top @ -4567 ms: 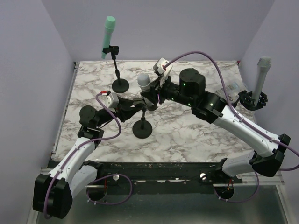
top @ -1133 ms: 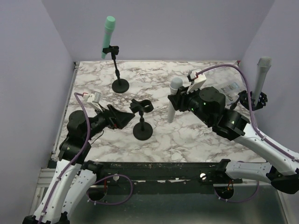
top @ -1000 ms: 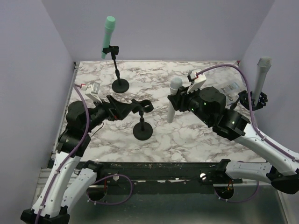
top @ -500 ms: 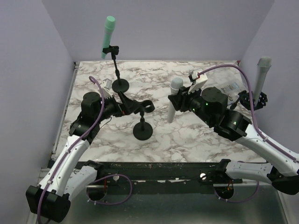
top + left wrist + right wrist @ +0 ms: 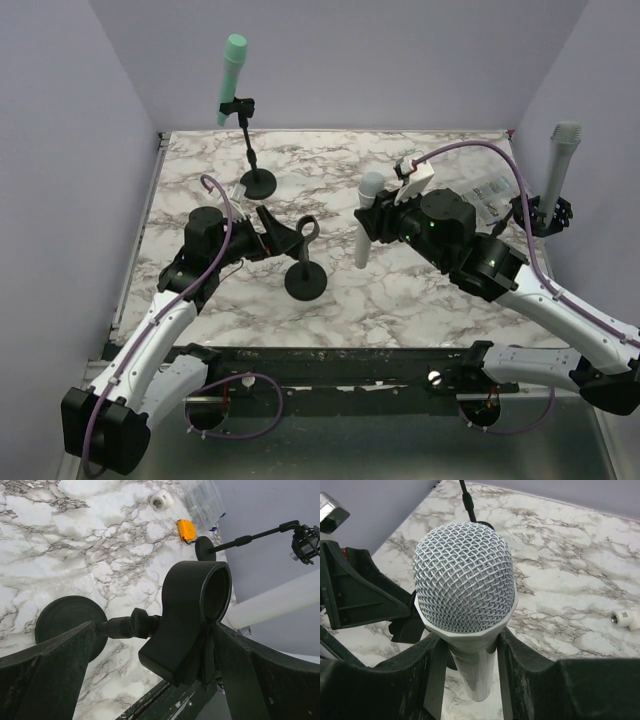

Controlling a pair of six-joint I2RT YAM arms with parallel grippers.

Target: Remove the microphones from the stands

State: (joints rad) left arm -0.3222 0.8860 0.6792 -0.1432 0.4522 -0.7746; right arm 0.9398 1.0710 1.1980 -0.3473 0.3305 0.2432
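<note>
The white microphone [image 5: 366, 218] with its grey mesh head [image 5: 464, 577] hangs upright above the table, free of the stand, and my right gripper [image 5: 382, 222] is shut on its handle just below the head [image 5: 469, 647]. The black stand [image 5: 305, 282] is left of it on its round base, its clip [image 5: 305, 231] empty. My left gripper [image 5: 288, 238] is open, its two fingers straddling the clip [image 5: 192, 610]. In the left wrist view the right finger [image 5: 270, 680] lies close against the clip and the left finger [image 5: 45, 675] stands apart from it.
A green microphone [image 5: 232, 75] sits on a second stand [image 5: 258, 183] at the back left. A grey microphone [image 5: 560, 160] is on a stand at the far right edge. A clear plastic box [image 5: 490, 192], a white roll [image 5: 623, 619] and a small orange item [image 5: 186, 529] lie at the back right.
My left gripper turned and opened, and its open fingers now sit around the stand's empty clip. The right arm shifted the microphone to the right.
</note>
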